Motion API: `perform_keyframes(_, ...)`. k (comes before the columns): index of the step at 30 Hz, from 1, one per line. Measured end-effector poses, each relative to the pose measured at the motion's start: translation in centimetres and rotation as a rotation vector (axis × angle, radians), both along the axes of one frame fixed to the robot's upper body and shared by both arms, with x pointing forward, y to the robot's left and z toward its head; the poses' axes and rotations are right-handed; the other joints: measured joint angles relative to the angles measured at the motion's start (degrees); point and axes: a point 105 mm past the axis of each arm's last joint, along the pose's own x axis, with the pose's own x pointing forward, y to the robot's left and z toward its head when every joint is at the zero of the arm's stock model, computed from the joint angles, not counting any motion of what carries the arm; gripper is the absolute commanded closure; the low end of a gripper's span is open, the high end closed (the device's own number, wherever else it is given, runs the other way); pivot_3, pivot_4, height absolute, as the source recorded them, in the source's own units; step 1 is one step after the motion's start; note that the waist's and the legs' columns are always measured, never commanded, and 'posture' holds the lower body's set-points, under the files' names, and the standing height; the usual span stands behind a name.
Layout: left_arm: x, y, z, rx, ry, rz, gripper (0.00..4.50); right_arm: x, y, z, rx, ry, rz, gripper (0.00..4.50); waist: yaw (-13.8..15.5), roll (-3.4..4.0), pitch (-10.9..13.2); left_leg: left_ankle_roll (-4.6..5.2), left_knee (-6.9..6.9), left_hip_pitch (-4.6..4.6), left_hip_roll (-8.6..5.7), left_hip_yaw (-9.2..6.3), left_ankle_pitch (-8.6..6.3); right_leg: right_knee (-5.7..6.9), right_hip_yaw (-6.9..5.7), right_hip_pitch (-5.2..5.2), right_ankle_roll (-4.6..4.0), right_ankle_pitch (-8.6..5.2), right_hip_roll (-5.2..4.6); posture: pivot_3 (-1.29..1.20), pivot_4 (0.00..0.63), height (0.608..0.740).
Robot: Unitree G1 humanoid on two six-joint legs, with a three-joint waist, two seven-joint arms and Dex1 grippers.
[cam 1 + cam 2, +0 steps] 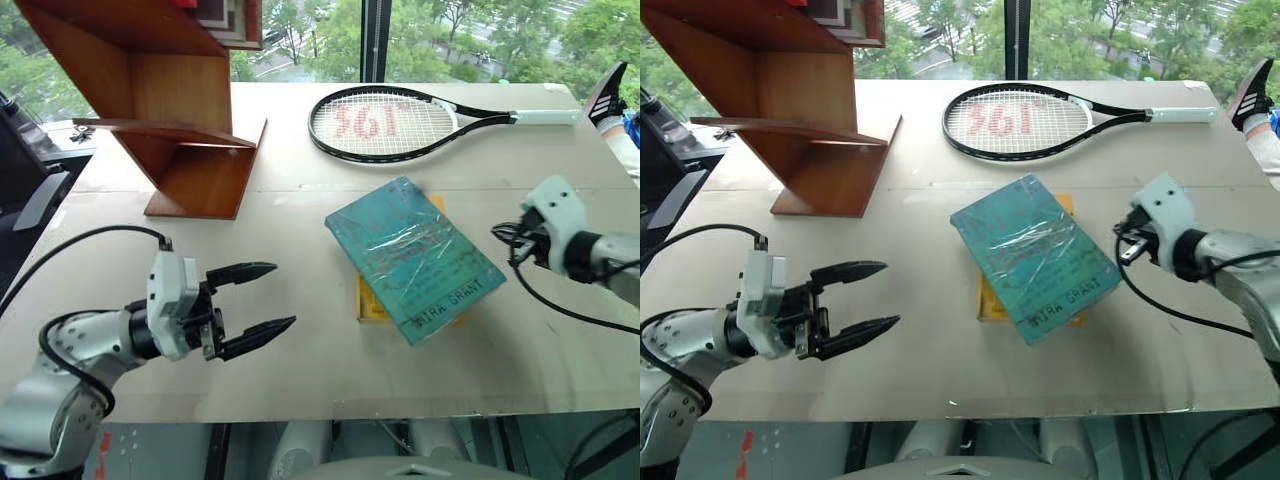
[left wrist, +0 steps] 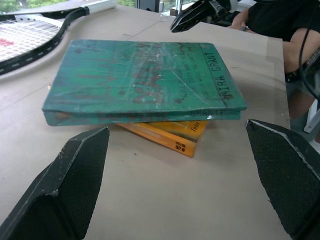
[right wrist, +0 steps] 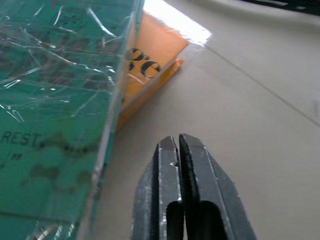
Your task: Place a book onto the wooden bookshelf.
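Two books sit stacked mid-table. Biggest thing first: pale table (image 1: 300, 370), running from the near edge back to the windows. Wooden bookshelf (image 1: 175, 120), reddish-brown with slanted zigzag boards, stands at the far left of the table, well apart from the books. Tennis racket (image 1: 390, 125) with black frame, white grip and red "361" on the strings lies flat at the far side, head toward the shelf, handle pointing right.

Teal-green book (image 1: 412, 255), plastic-wrapped with "MIRA GRANT" lettering at its near end, lies flat near the table centre, skewed diagonally. It rests on top of a yellow-orange book (image 2: 172, 132), which peeks out at the near-left edge and far-right corner. Neither gripper touches the teal book.

Left gripper (image 1: 255, 308) hovers over the near-left table, pointing right toward the books, black fingers (image 2: 80, 175) spread wide with nothing between them; the left wrist view looks between them at the stack's side, still apart from it.

Right gripper (image 3: 181, 150) sits just beside the right edge of the stack, low over the bare table, fingers pressed together and holding nothing.

Person's arm in a dark sleeve (image 2: 280, 25) shows beyond the table's right side. A black-and-white shoe (image 1: 607, 92) sits at the far right corner.
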Motion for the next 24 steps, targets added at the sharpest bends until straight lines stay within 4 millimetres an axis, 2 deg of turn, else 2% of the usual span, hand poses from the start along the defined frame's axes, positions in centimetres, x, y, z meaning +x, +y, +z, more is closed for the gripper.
perform_keyframes(9, 0.0, 0.2, -1.2, 0.014, 0.024, 0.112, 0.0, -0.4, 5.4, -1.7, 0.042, 0.085, 0.134, 4.44, 0.0, 0.02, 0.0, 0.0, 0.01, -0.01, -0.03, -0.05, 0.0, 0.01, -0.02, 0.0, 0.04, 0.03, 0.01, 0.0, 0.15, 0.74)
perform_keyframes(11, 0.1, 0.2, -1.2, 0.015, 0.025, 0.128, 0.0, -0.6, 6.1, -1.8, 0.051, 0.084, 0.156, 4.44, 0.0, 0.03, 0.0, 0.0, 0.01, -0.01, -0.05, -0.05, 0.0, 0.01, -0.03, 0.0, 0.05, 0.04, 0.01, 0.0, 0.15, 0.74)
perform_keyframes(14, 0.4, 0.5, -1.6, 0.011, 0.059, 0.176, 0.0, -0.5, 6.1, -1.5, 0.043, 0.042, 0.162, 4.44, 0.1, 0.03, 0.0, 0.01, 0.02, -0.01, -0.07, -0.08, 0.0, 0.01, -0.05, 0.0, 0.08, 0.06, 0.01, 0.0, 0.15, 0.74)
perform_keyframes(16, 1.4, 0.9, -1.8, -0.022, 0.141, 0.252, 0.0, -1.2, 5.1, -1.4, 0.077, -0.019, 0.19, 3.91, 0.7, 0.02, 0.0, 0.01, 0.04, -0.02, -0.1, -0.26, 0.0, 0.01, -0.23, 0.04, 0.1, 0.07, 0.0, 0.0, 0.15, 0.74)
perform_keyframes(18, 2.2, 1.6, -2.5, -0.067, 0.299, 0.315, 0.0, -3.0, 3.0, -1.4, 0.189, -0.033, 0.21, 3.09, 1.6, 0.02, 0.0, 0.02, 0.09, -0.07, -0.16, -0.51, 0.0, 0.04, -0.49, 0.14, 0.12, 0.07, 0.01, 0.0, 0.15, 0.74)
perform_keyframes(19, 2.5, 2.0, -2.8, -0.093, 0.366, 0.34, 0.0, -3.6, 2.2, -1.3, 0.222, -0.044, 0.216, 2.83, 1.5, 0.04, 0.0, 0.02, 0.11, -0.07, -0.17, -0.51, 0.0, 0.08, -0.5, 0.13, 0.12, 0.07, 0.01, 0.0, 0.15, 0.74)
perform_keyframes(20, 2.9, 2.2, -3.0, -0.143, 0.45, 0.354, 0.0, -4.6, 1.2, -1.0, 0.261, -0.065, 0.232, 2.28, 1.4, 0.07, 0.0, 0.02, 0.11, -0.07, -0.18, -0.51, 0.0, 0.12, -0.49, 0.13, 0.12, 0.07, 0.0, 0.0, 0.15, 0.74)
perform_keyframes(24, 3.8, 2.2, -3.6, -0.273, 0.693, 0.353, 0.0, -7.5, -0.7, 0.0, 0.307, -0.115, 0.327, 0.28, 0.6, 0.07, 0.0, 0.01, 0.17, 0.14, -0.16, -0.47, 0.0, 0.37, -0.42, 0.2, 0.13, 0.08, 0.03, 0.0, 0.15, 0.74)
